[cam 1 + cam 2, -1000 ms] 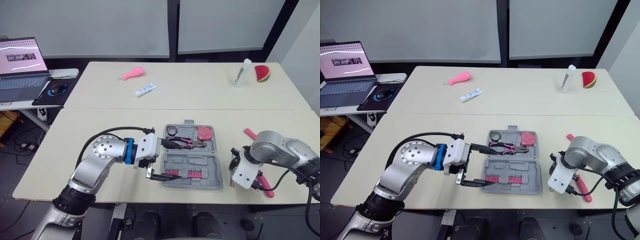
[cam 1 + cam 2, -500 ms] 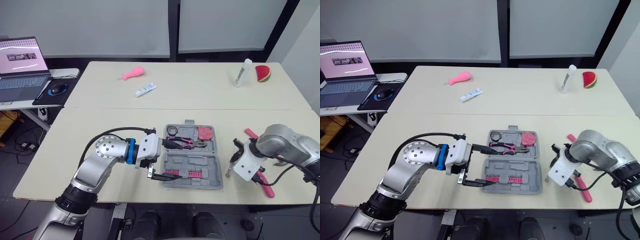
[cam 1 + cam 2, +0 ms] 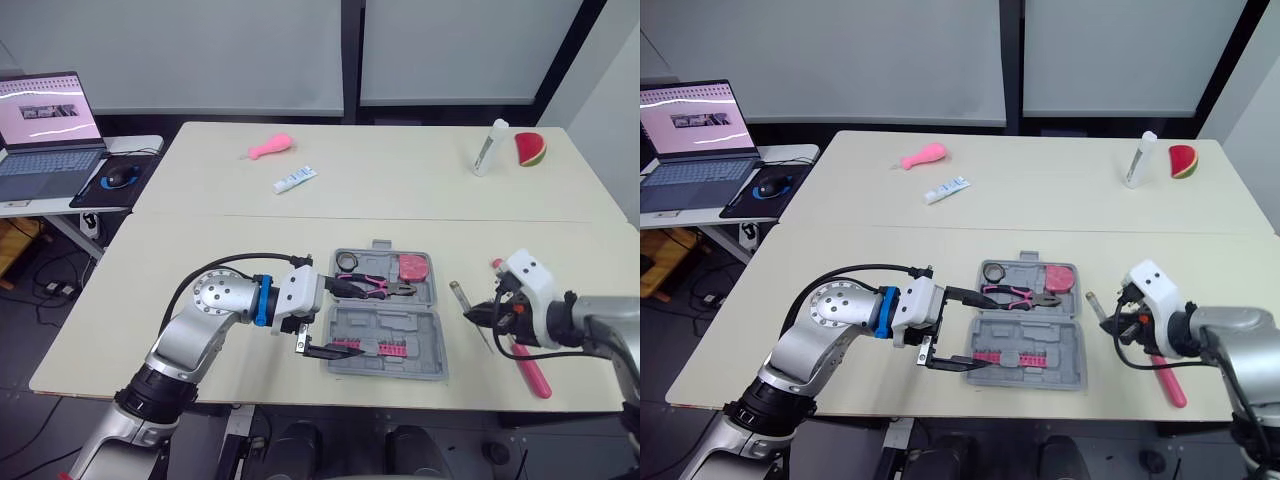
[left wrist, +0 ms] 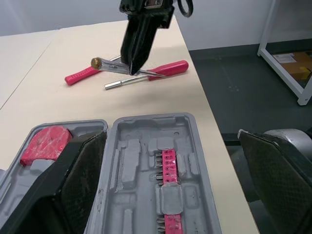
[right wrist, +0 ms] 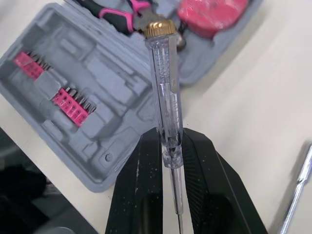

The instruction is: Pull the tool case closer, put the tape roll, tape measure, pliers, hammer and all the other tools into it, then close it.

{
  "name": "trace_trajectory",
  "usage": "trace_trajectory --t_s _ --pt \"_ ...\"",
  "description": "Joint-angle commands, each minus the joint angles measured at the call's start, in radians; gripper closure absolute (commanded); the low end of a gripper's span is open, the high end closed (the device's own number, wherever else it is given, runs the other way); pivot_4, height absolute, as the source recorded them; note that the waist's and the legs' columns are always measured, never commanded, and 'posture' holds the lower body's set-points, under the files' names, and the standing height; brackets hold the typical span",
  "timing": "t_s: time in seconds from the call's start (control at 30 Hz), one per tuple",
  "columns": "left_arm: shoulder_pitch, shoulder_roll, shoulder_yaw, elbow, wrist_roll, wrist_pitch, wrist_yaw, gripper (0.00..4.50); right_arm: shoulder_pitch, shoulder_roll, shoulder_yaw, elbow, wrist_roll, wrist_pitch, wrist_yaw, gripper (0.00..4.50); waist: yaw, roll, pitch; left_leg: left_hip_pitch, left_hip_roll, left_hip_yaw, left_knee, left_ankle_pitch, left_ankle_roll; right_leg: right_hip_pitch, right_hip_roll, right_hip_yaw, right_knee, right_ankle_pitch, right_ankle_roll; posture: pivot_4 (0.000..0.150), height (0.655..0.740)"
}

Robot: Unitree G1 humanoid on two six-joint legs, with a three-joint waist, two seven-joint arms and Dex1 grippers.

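The grey tool case (image 3: 400, 345) lies open at the table's front middle. Its far half holds pink-handled pliers (image 3: 375, 286), a black tape roll (image 3: 345, 262) and a pink tape measure (image 3: 410, 267); its near half has a pink bit holder (image 4: 165, 163). My left gripper (image 3: 345, 320) is open, one finger above each half of the case's left part. Right of the case, above the table, my right gripper (image 5: 170, 135) is shut on a clear screwdriver (image 5: 165, 97) with a brass cap. Pink-handled tools (image 3: 530, 368) lie on the table beyond it.
On the far table are a pink toy (image 3: 270, 147), a small tube (image 3: 293, 180), a white bottle (image 3: 488, 147) and a watermelon slice (image 3: 528, 148). A laptop (image 3: 45, 125) and a mouse (image 3: 117, 177) sit on a side desk at the left.
My right gripper has risen from the table with the clear screwdriver and turned, so the brass cap now points towards the case. The left arm has stayed put.
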Motion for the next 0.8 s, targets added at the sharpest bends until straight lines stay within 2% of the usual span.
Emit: trace_trajectory --t_s 0.03,0.23,0.4,0.6,0.67,0.8 --pt "-0.020 -0.005 -0.004 -0.002 -0.001 -0.024 -0.015 0.00 0.006 0.054 -0.051 -0.058 0.001 0.069 -0.111 4.16 0.000 0.000 0.000 0.000 0.000 0.000 0.000 0.000 0.000 0.000 0.000 0.000 0.000 0.000 0.000 0.150 0.7400" --pt "-0.032 -0.006 -0.006 0.016 0.004 -0.034 -0.031 0.00 0.046 0.171 -0.029 -0.012 -0.028 -0.018 -0.298 4.16 -0.006 0.000 0.000 0.000 0.000 0.000 0.000 0.001 -0.001 0.000 0.000 0.000 0.001 0.000 0.000 0.150 0.7400" --pt "-0.034 -0.007 -0.006 0.016 0.010 -0.035 -0.033 0.00 0.039 0.250 -0.016 0.094 -0.059 -0.136 -0.430 4.16 -0.011 0.001 0.000 0.001 0.001 0.000 -0.001 0.001 -0.001 -0.001 0.001 0.000 0.001 0.000 0.000 0.150 0.7400" --pt "-0.024 -0.002 0.002 0.005 0.011 -0.029 -0.030 0.00 0.056 0.294 -0.003 0.145 -0.052 -0.204 -0.508 4.16 -0.011 0.001 0.000 0.001 0.001 0.000 -0.001 0.001 -0.002 -0.001 0.001 0.000 0.001 0.000 0.000 0.150 0.7400" --pt "-0.023 -0.001 0.002 0.001 0.012 -0.026 -0.028 0.00 0.063 0.301 0.001 0.156 -0.049 -0.235 -0.524 3.46 -0.011 0.001 0.000 0.001 0.001 0.000 -0.001 0.001 -0.002 -0.001 0.001 0.000 0.001 0.000 0.000 0.150 0.7400" --pt "-0.023 0.002 0.004 -0.002 0.012 -0.023 -0.025 0.00 0.069 0.299 -0.009 0.151 -0.025 -0.270 -0.530 2.81 -0.012 0.001 0.000 0.001 0.001 0.000 -0.001 0.001 -0.002 -0.001 0.001 0.000 0.001 0.000 0.000 0.150 0.7400"
